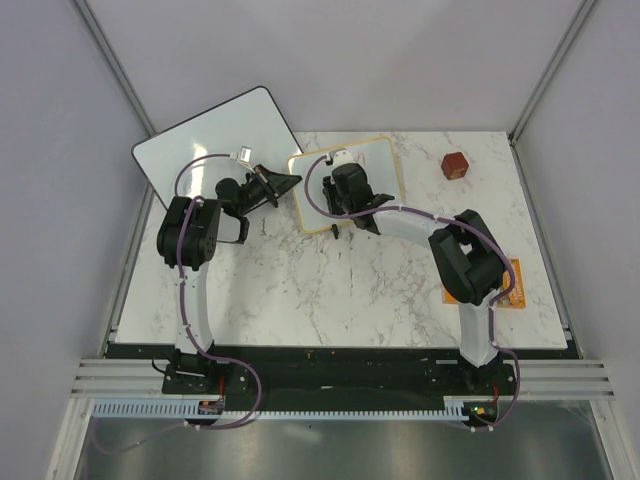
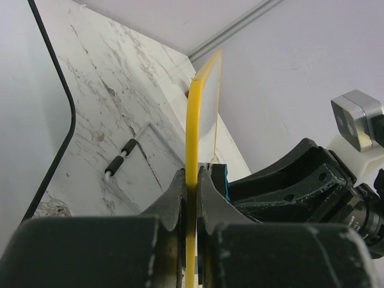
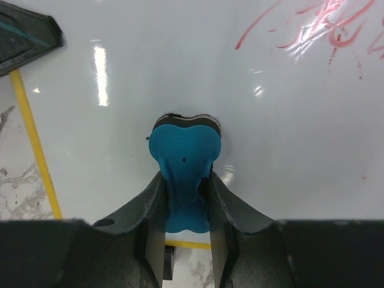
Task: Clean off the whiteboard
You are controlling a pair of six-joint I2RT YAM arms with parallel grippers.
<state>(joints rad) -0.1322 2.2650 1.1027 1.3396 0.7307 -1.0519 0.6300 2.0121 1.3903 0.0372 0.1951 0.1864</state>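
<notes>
Bracing the whiteboard [image 1: 378, 165] looks to be the whole job of the left tool [image 2: 191, 180]. Its two fingers are shut hard on the board's yellow-tan frame [image 2: 193, 120] at the left corner, with the thin edge pinched between the pads. My reading is that this hold keeps the light board from sliding or spinning on the marble surface [image 1: 330, 290] once rubbing force is put on it.

The whiteboard sits at the far middle of the surface, turned slightly askew. Its left corner is near the larger black-edged board [image 1: 210, 140], which overhangs the surface's far left corner. The clamped corner is raised off the marble.

The right tool [image 3: 186, 198] is closed on a blue eraser [image 3: 185, 150], gripping its narrow waist. That leaves the broad head forward and the dark felt underside facing the white writing face, seemingly pressed flat on it. Gripping the waist should let the pad sit square to the board.

The pad rests on clean white, toward the frame's left side. The red handwriting [image 3: 327, 27] lies ahead and to the right in the wrist view, apart from the pad and not yet wiped. The next strokes would need to travel that way.

A red cube [image 1: 456, 165] stands well clear, to the right of the whiteboard.
</notes>
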